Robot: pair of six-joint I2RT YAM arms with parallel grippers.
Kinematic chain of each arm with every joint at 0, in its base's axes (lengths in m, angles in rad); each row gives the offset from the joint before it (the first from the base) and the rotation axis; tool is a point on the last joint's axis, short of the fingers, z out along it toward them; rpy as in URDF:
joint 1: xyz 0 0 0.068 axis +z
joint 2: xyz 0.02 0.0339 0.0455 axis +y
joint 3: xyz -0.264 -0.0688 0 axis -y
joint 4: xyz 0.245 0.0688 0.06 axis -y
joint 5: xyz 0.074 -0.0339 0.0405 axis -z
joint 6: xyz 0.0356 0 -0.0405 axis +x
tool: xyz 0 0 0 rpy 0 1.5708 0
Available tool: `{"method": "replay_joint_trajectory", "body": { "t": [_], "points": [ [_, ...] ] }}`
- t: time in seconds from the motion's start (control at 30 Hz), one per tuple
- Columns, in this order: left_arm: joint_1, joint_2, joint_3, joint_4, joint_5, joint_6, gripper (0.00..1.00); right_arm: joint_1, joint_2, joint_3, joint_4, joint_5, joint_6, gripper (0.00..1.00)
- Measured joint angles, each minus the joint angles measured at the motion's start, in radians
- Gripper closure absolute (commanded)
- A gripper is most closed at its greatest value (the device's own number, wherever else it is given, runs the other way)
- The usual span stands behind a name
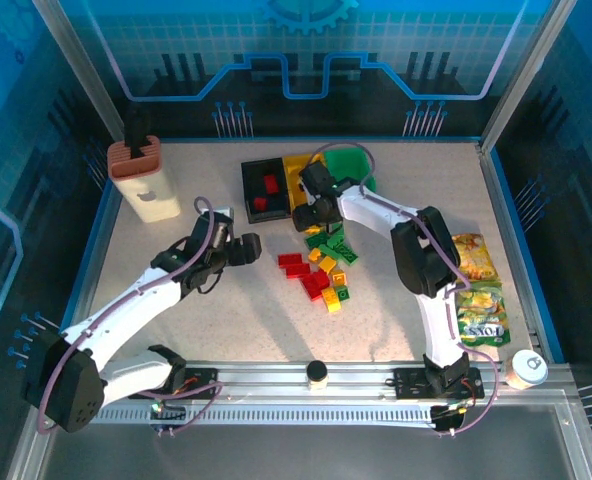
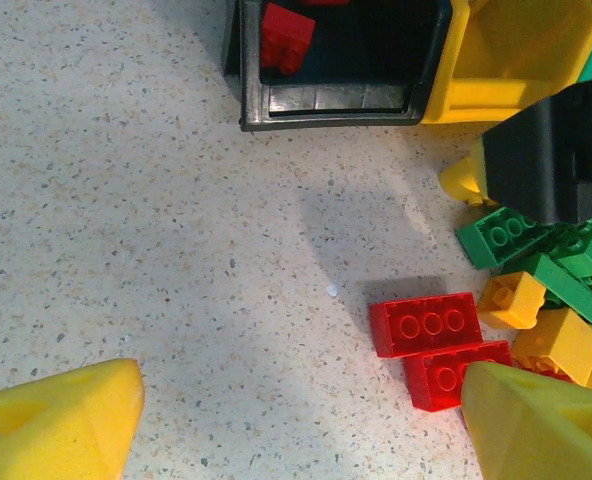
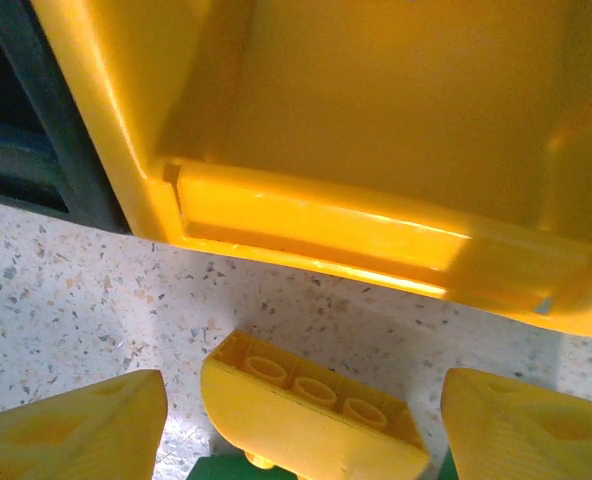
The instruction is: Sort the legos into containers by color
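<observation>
A pile of red, yellow and green legos point(image 1: 321, 275) lies mid-table. Behind it stand the black bin point(image 1: 248, 180) with red legos point(image 1: 269, 184) in it, the yellow bin point(image 1: 296, 165) and the green bin point(image 1: 351, 163). My left gripper point(image 1: 254, 246) hovers open left of the pile. In its wrist view the left gripper point(image 2: 301, 390) frames bare table, with two red legos point(image 2: 426, 322) by its right finger point(image 2: 546, 420). My right gripper point(image 3: 303, 385) is open just before the yellow bin point(image 3: 376, 120). An upturned yellow lego point(image 3: 311, 415) lies between its fingers, gaps on both sides.
A tall beige-and-brown holder point(image 1: 144, 175) stands at the back left. Two snack bags point(image 1: 473, 258) lie along the right side, with a white-lidded jar point(image 1: 527, 368) at the near right. A small bottle point(image 1: 317, 373) sits on the front rail.
</observation>
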Motion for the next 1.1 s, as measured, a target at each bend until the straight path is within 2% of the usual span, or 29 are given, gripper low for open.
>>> {"method": "replay_joint_trajectory", "body": {
  "t": [0.23,0.37,0.57,1.1],
  "points": [
    [0.000,-0.004,-0.008,0.000,-0.003,0.000,0.16,0.020,0.040,0.030,-0.039,0.025,-0.025,0.25],
    [0.000,-0.005,-0.009,0.000,-0.003,0.000,0.16,0.020,0.066,0.048,-0.050,0.040,-0.040,0.29],
    [0.001,-0.005,-0.020,0.003,-0.003,0.000,0.16,0.025,0.080,0.048,-0.068,0.064,-0.066,0.50],
    [0.004,-0.005,-0.026,0.003,-0.011,0.000,0.17,0.081,0.069,0.037,-0.068,0.110,-0.097,0.80]
  ]
}}
